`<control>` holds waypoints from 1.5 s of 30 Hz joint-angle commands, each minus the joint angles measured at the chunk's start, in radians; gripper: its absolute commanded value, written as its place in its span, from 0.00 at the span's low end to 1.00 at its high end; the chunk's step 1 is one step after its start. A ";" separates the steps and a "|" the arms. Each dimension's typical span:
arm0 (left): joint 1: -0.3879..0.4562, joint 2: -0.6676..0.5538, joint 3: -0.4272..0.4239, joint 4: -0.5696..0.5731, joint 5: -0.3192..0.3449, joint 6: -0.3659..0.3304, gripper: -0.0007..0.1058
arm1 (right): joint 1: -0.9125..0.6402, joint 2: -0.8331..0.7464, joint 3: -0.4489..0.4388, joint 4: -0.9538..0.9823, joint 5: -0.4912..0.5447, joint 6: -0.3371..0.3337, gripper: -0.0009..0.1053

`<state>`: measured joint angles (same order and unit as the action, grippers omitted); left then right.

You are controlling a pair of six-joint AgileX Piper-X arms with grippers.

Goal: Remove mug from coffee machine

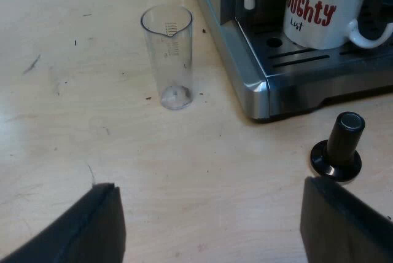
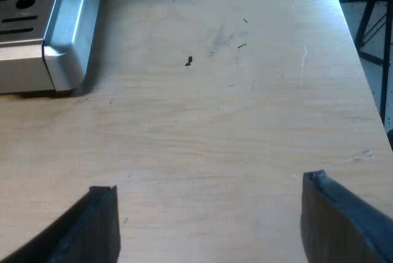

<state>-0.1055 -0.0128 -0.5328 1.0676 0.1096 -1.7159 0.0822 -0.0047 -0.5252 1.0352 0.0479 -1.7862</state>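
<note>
While the mug [image 1: 319, 11] stands on the machine's [image 1: 215, 5] tray [image 1: 319, 72], my left gripper [image 1: 209, 192] hovers over the tabletop [image 1: 73, 121] with fingers apart, the glass [image 1: 169, 54] and tamper [image 1: 341, 146] upright near the tray's corner. My right gripper [image 2: 209, 186], fingers also apart, hangs over the tabletop beside another tray corner.

mug [image 1: 316, 14]: rim and handle's outer curve cut by the edge; start of red word hidden. espresso machine [image 1: 258, 78] cut off above its base. measuring glass [image 1: 169, 54] marks too small to read.
</note>
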 commanded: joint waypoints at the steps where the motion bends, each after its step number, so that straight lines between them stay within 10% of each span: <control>1: -0.001 -0.039 0.000 -0.014 -0.001 0.000 0.59 | -0.001 -0.047 -0.004 -0.006 -0.003 -0.004 0.60; 29: -0.019 0.108 -0.152 -0.058 0.085 -0.015 0.73 | -0.001 0.225 -0.237 -0.005 -0.174 -0.099 0.60; 45: -0.208 0.350 -0.215 -0.190 0.186 -0.056 0.73 | 0.248 0.510 -0.356 -0.119 -0.247 -0.157 0.60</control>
<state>-0.3031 0.3317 -0.7388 0.8915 0.2879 -1.7648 0.3232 0.5041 -0.8677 0.9350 -0.1900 -1.9258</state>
